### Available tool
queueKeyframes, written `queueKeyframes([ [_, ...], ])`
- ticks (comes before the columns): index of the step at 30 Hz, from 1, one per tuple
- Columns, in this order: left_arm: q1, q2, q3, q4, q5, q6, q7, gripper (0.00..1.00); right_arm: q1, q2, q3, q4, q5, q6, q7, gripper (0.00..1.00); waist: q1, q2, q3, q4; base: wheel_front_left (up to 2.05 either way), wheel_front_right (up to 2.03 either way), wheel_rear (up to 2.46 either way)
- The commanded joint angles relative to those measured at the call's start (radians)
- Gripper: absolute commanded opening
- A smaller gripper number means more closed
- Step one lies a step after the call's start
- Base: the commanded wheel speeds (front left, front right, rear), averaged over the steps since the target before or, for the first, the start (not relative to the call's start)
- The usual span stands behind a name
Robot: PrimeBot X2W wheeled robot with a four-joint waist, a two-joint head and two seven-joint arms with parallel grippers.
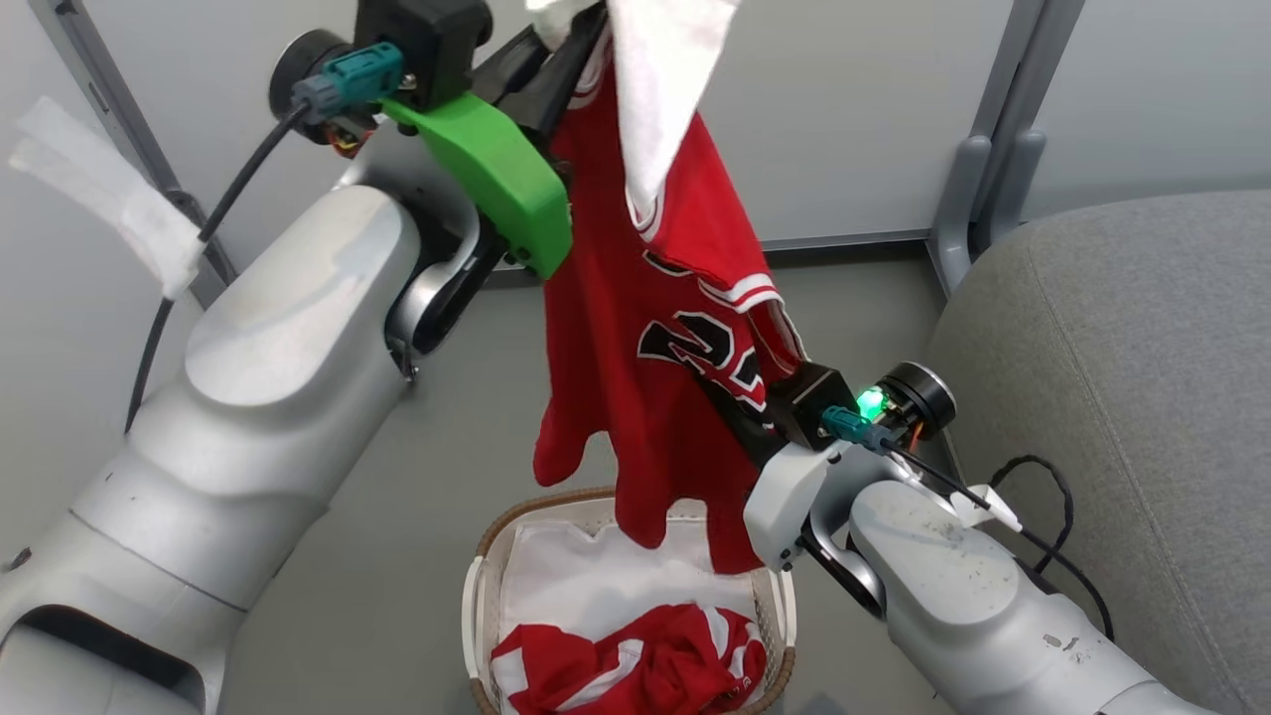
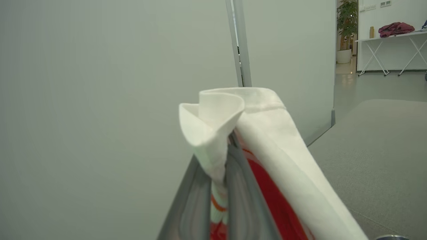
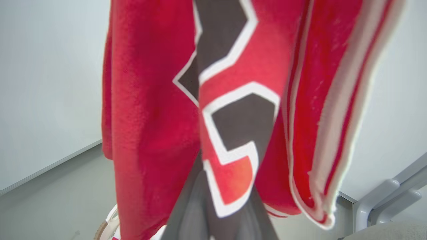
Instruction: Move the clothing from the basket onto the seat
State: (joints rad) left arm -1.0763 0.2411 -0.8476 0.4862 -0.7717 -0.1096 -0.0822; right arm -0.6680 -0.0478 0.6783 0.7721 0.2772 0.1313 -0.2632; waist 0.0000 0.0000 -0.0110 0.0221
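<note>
Jersey (image 1: 616, 377) is covering the right claw (image 1: 735, 397), hiding its tips and grip. Basket (image 1: 536, 506) is running off the bottom edge. Left claw (image 2: 219, 173) is blurring up close.

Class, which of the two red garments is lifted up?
The jersey with black numerals, hanging in the air; the other garment lies crumpled in the basket.

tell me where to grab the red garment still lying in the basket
Pinch the raised red fold at the middle of the crumpled garment, coming straight down from above: the basket walls block any side approach, and a high ridge should keep the grip off the white liner beneath.
</note>
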Motion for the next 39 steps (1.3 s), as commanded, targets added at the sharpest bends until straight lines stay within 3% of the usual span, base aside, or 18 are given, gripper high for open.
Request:
queueKeyframes([
  [1, 0.023, 0.014, 0.005, 0.020, -0.007, 0.006, -0.008, 0.00, 0.021, -0.005, -0.007, -0.015, -0.008, -0.001, -0.002, 0.00, 0.0000, 0.0000, 0.000, -0.013, 0.00, 0.00, 0.00],
  [7, 0.072, 0.037, 0.018, 0.100, -0.026, 0.008, -0.037, 0.00, 0.063, -0.005, -0.059, -0.087, -0.026, -0.001, -0.002, 0.00, 0.0000, 0.0000, -0.002, -0.047, 0.00, 0.00, 0.00],
  [9, 0.093, 0.039, 0.016, 0.118, -0.030, 0.004, -0.061, 0.50, 0.073, -0.004, -0.081, -0.110, -0.031, -0.001, -0.002, 0.00, 0.0000, 0.0000, -0.003, -0.058, 0.00, 0.00, 0.00],
  [10, 0.107, 0.039, 0.014, 0.125, -0.032, 0.002, -0.073, 1.00, 0.078, -0.004, -0.097, -0.121, -0.038, -0.001, -0.003, 0.00, 0.0000, 0.0000, -0.003, -0.064, 0.00, 0.00, 0.00],
  [20, 0.229, 0.042, -0.031, 0.133, -0.020, -0.012, -0.152, 1.00, 0.082, -0.026, -0.256, -0.201, -0.077, -0.001, -0.002, 0.00, 0.0000, 0.0000, 0.000, -0.116, 0.00, 0.00, 0.00],
  [28, 0.338, 0.033, -0.059, 0.067, -0.003, -0.010, -0.174, 1.00, 0.078, -0.091, -0.352, -0.218, -0.109, -0.001, -0.003, 0.00, 0.0000, 0.0000, 0.015, -0.176, 0.00, 0.00, 0.00],
  [39, 0.426, 0.011, -0.088, 0.017, 0.034, 0.002, -0.184, 1.00, 0.094, -0.193, -0.458, -0.274, -0.133, -0.001, -0.002, 0.00, 0.0000, 0.0000, 0.074, -0.329, 0.00, 0.00, 0.00],
])
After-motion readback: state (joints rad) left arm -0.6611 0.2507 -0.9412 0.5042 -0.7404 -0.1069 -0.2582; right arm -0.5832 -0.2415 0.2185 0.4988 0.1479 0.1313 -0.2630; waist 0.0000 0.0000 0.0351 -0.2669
